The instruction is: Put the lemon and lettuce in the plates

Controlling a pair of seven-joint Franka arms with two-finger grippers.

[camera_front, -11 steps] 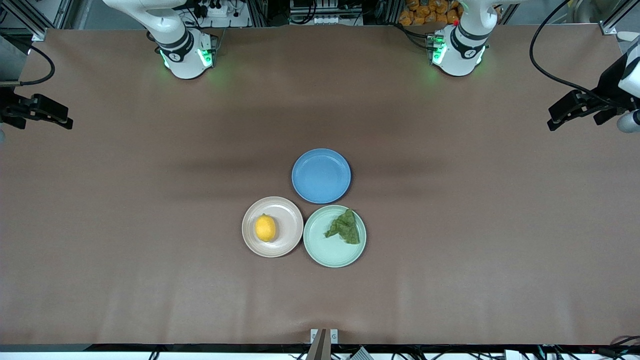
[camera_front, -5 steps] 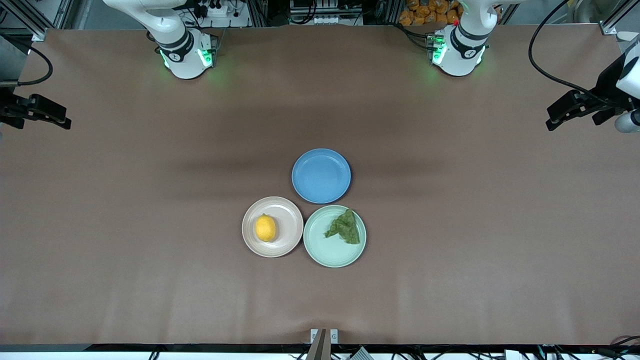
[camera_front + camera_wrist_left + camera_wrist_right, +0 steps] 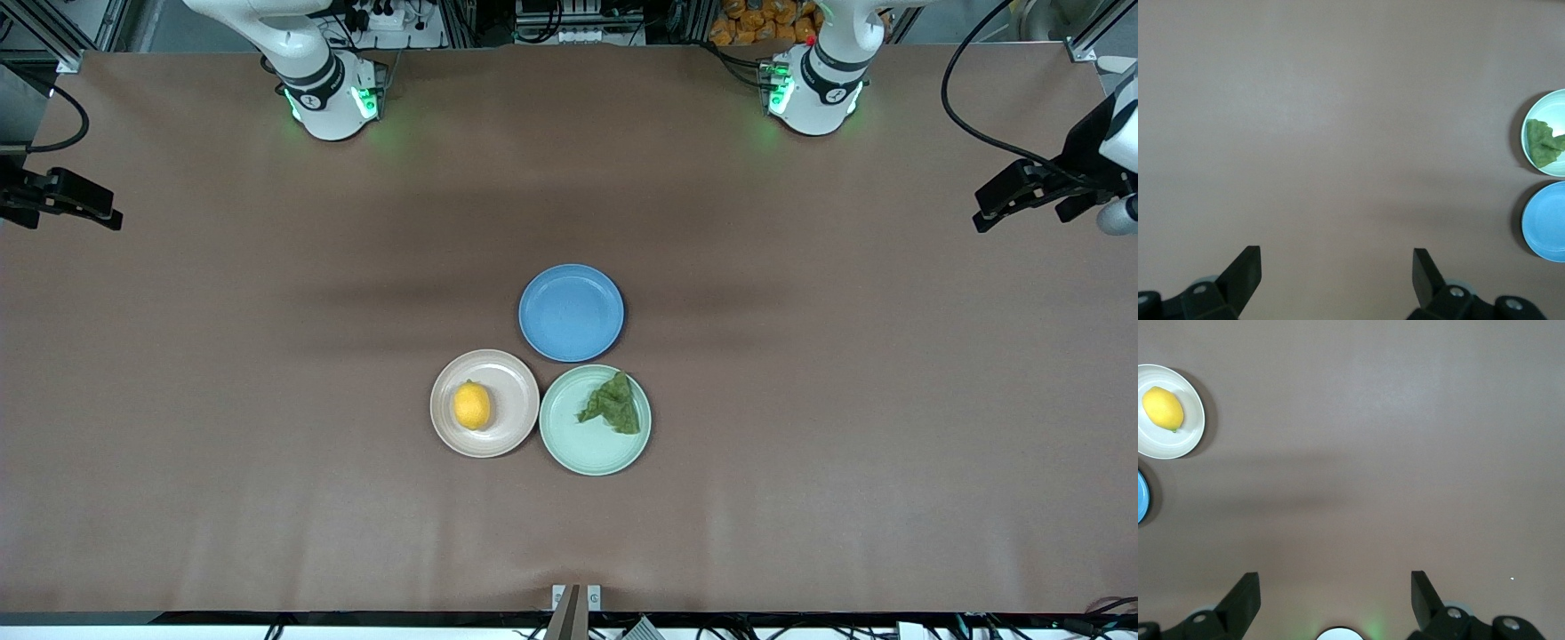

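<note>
The yellow lemon [image 3: 472, 405] [image 3: 1163, 408] lies in the beige-pink plate [image 3: 514, 384] [image 3: 1190, 432]. Beside it, the dark-green lettuce [image 3: 613, 405] [image 3: 1542, 142] lies in the mint-green plate [image 3: 580, 450] [image 3: 1546, 105], toward its rim. The two plates touch. My left gripper [image 3: 996, 206] [image 3: 1336, 263] hangs open and empty over the left arm's end of the table, well away from the plates. My right gripper [image 3: 98, 206] [image 3: 1336, 587] hangs open and empty over the right arm's end.
An empty blue plate [image 3: 571, 313] [image 3: 1548, 221] sits just farther from the front camera than the other two, nearly touching the mint-green one. The brown table cover [image 3: 267, 444] is bare all around. Both arm bases [image 3: 331, 98] stand along the table's robot edge.
The right gripper has drifted slightly outward toward its end of the table. The left gripper has barely shifted. Plates, lemon and lettuce have not moved.
</note>
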